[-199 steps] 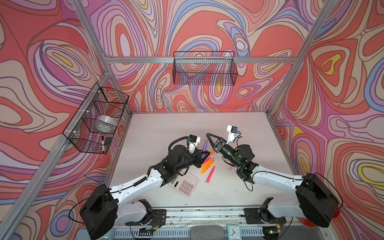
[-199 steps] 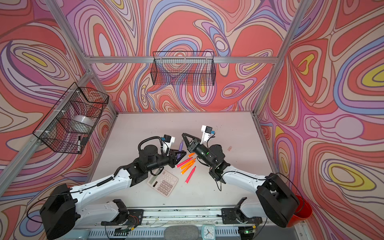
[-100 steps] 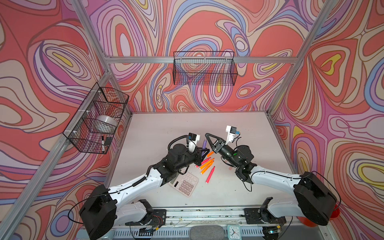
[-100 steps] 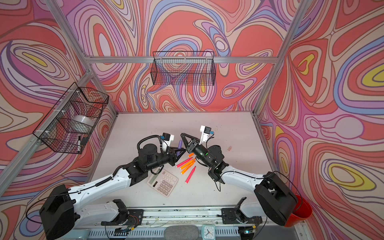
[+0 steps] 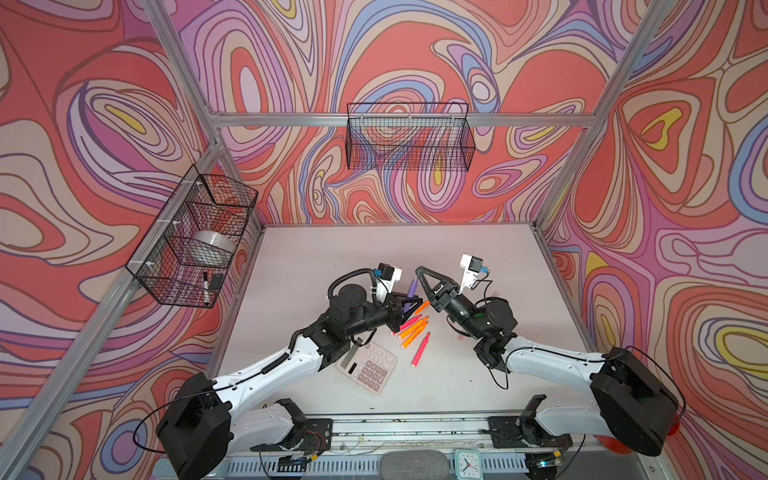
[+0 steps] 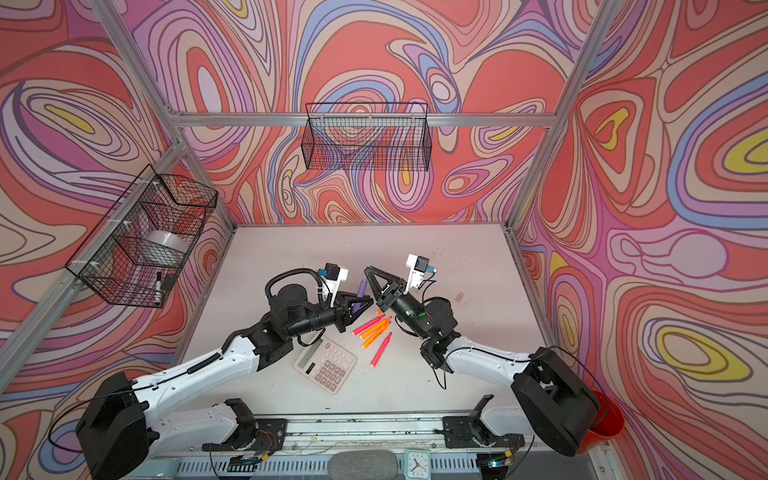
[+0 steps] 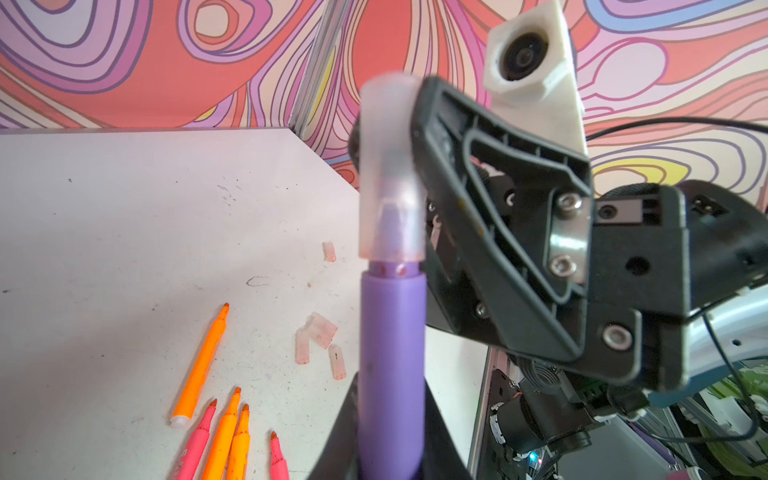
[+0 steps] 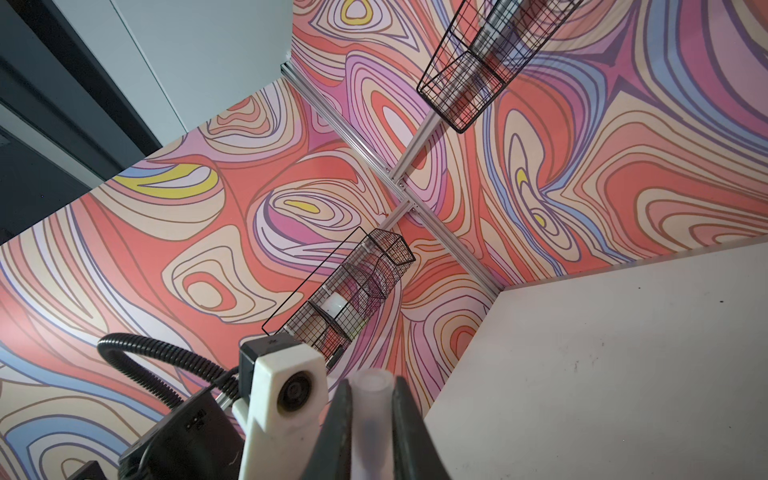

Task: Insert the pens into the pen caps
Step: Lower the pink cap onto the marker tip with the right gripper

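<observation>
My left gripper (image 7: 390, 457) is shut on the purple pen (image 7: 390, 353), which stands up out of its jaws. My right gripper (image 8: 370, 428) is shut on a pale translucent pen cap (image 8: 370, 411). In the left wrist view that cap (image 7: 390, 166) sits over the pen's tip, with a thin band of the collar still showing below it. In both top views the two grippers (image 5: 413, 300) (image 5: 419, 272) meet above the table's middle, around the purple pen (image 6: 361, 289). Several orange and pink pens (image 5: 413, 326) lie uncapped just in front. Loose caps (image 7: 320, 332) lie on the table.
A calculator (image 5: 368, 365) lies in front of the loose pens, under the left arm. One more cap (image 6: 459, 296) lies to the right of the right arm. Wire baskets hang on the left wall (image 5: 195, 245) and the back wall (image 5: 409, 139).
Both grippers stay shut on the pen and the cap. The right arm's wrist has edged slightly away from the left gripper, and both grippers have risen a little and tilted; otherwise almost nothing has moved.
</observation>
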Tool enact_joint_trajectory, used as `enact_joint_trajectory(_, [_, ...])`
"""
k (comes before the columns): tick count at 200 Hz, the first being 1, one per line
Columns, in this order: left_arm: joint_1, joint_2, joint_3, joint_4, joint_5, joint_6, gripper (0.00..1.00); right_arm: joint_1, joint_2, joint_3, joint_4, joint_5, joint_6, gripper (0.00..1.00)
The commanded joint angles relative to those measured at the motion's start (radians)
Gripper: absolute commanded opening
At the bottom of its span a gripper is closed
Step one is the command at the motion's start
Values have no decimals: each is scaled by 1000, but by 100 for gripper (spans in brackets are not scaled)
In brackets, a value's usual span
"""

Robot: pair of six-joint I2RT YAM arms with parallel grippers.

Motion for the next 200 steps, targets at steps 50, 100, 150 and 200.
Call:
enact_joint_trajectory(50, [0,12,60,186,-309,268,0,108,-21,31,-273,47,-33,3])
enact_joint_trajectory(100, [-1,22,93,139,-394,295,0,145,-1,21,-278,138,-49,3])
enact_joint_trajectory(150, [-1,-32,77,111,-376,264,0,154,53,50,-270,126,-59,7])
enact_joint_trajectory(200, [-1,-59,42,83,-318,273,0,154,-6,57,-348,157,-94,45])
